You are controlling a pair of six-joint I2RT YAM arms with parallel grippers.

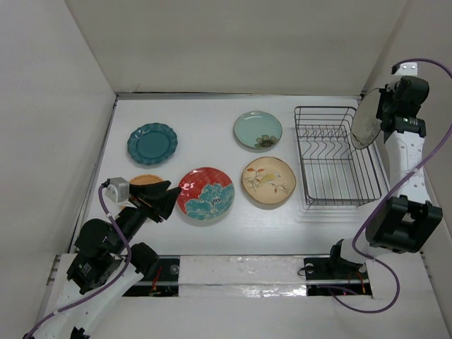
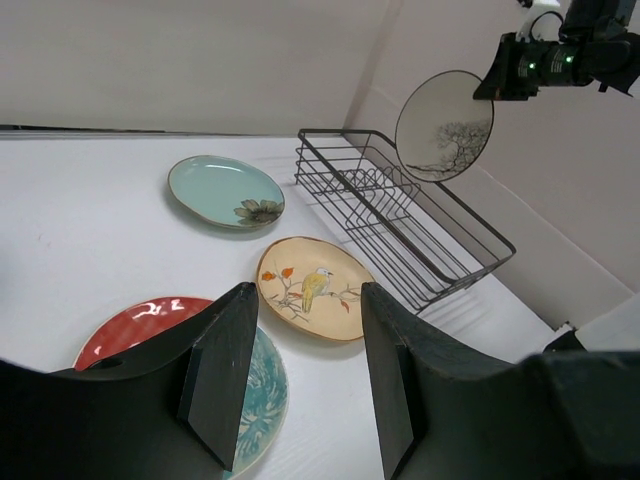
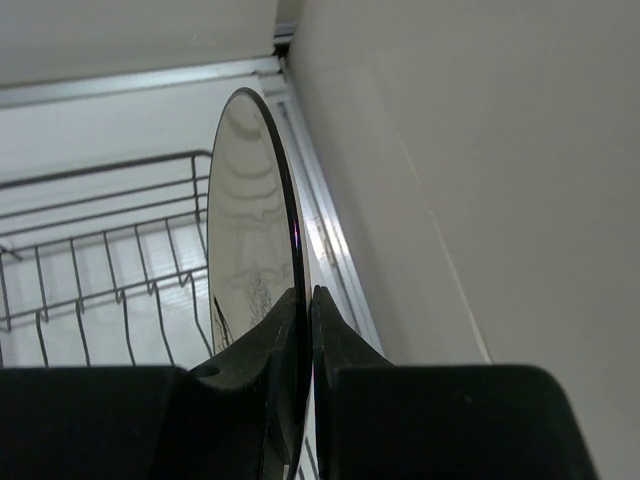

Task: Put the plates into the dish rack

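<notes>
R tool (image 1: 379, 119) grips 1 plate (image 2: 445, 125); table (image 1: 205, 113): 5 plates (image 1: 152, 143) (image 1: 258, 130) (image 1: 268, 181) (image 1: 205, 193) (image 1: 146, 180).

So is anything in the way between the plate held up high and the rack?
Nothing visible. The right tool holds the cream plate on edge above the rack, near its right side; its slots are bare.

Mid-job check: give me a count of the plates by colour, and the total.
Dark teal scalloped plate: 1
Pale mint plate: 1
Tan bird plate: 1
Red plate with teal flower: 1
Orange plate, partly hidden: 1
Dark-rimmed cream plate, in the right gripper: 1
Total: 6 plates, none in the dish rack
</notes>
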